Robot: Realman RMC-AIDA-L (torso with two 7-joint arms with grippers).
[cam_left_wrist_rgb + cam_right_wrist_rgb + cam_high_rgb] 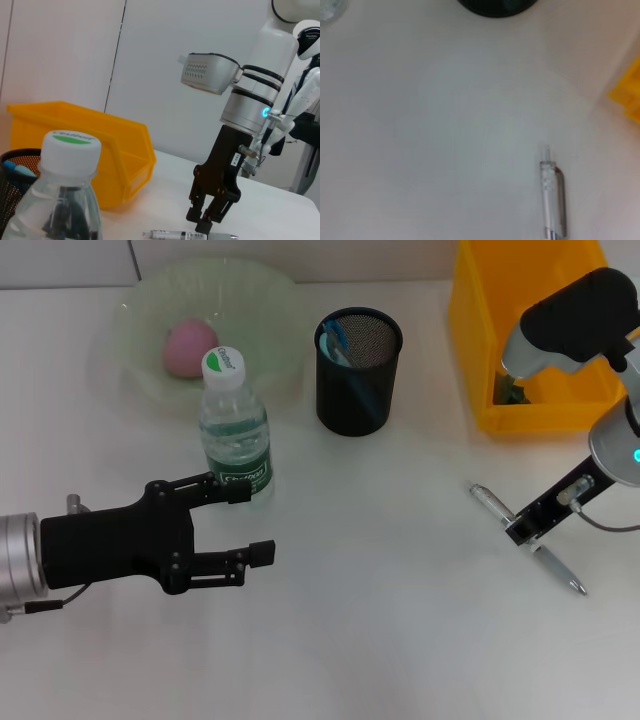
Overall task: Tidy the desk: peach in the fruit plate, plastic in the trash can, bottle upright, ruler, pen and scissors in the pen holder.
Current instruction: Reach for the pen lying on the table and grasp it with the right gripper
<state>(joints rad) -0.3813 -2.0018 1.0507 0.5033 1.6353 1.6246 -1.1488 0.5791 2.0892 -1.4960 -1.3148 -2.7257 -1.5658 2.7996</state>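
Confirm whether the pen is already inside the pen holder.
No: the pen lies on the desk under the right hand, apart from the pen holder.

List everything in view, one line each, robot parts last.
Peach: 1, pink, in the plate.
Plate: 1, pale green translucent, far left of the table.
Bottle: 1, clear with green label and white cap, upright, in front of the plate.
Pen holder: 1, black mesh, centre back, something blue inside.
Bin: 1, yellow, far right.
Pen: 1, clear and silver, lying flat on the right, under the right gripper.
Table: 1, white.
Left gripper: 1, black, fingers open, near left, just in front of the bottle.
Right gripper: 1, black, lowered onto the middle of the pen.
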